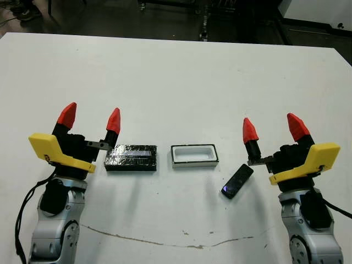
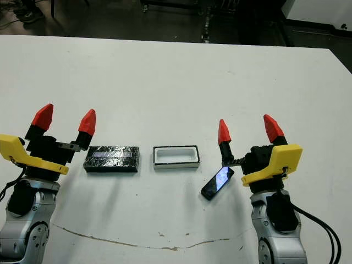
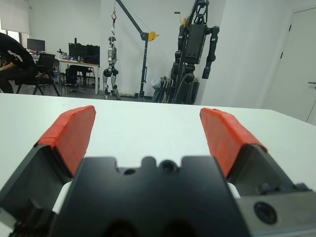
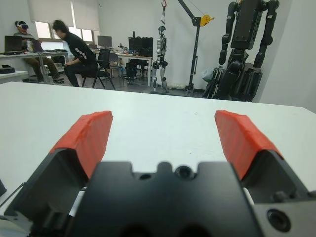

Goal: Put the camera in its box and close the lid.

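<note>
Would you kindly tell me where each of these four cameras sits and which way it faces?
Left eye: on the head, looking down at lid, box, camera; both arms show.
Right eye: beside it, same scene.
Left wrist: along the open left end effector, across the table to a lab.
Right wrist: likewise, right end effector.

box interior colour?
White inside the box, with a thin dark rim; shows best in the left eye view.
</note>
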`<state>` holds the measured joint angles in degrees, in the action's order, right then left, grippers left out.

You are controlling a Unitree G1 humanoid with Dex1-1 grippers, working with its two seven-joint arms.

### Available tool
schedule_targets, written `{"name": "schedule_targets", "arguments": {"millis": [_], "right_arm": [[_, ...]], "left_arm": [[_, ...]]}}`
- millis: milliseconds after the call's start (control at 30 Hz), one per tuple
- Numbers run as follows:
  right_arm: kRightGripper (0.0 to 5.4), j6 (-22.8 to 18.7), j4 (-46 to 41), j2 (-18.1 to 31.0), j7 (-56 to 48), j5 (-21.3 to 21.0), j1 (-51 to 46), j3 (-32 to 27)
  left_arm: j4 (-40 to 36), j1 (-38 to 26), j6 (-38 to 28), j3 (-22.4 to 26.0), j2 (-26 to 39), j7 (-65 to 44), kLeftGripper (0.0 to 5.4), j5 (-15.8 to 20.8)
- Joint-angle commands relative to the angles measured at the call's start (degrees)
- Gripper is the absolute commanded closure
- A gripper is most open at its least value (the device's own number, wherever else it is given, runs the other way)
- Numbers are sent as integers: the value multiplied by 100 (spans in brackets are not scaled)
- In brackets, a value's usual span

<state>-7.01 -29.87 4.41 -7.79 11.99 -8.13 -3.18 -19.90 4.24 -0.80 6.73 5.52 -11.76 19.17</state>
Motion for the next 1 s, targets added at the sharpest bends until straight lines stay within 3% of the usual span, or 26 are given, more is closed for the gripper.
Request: {"name": "schedule_targets", "arguments": {"millis": [33, 433, 600, 800, 1000], "right_arm": [[2, 53, 50, 20, -12, -1, -47, -13], [2, -23, 33, 38, -20, 61, -94, -43], [2, -63, 117, 485, -438, 247, 85, -295], [2, -789, 223, 1736, -1490, 990, 677, -889], [2, -969, 1218, 3428, -3427, 1439, 1753, -1101]], "left_arm": [[26, 64, 47, 10, 18, -5, 1, -18], [55, 65, 21, -24, 13, -23, 1, -43], [65, 62, 23, 6, -5, -5, 1, -8], [29, 58, 67, -12, -9, 13, 1, -9], [33, 48, 60, -17, -38, 43, 1, -40]]}}
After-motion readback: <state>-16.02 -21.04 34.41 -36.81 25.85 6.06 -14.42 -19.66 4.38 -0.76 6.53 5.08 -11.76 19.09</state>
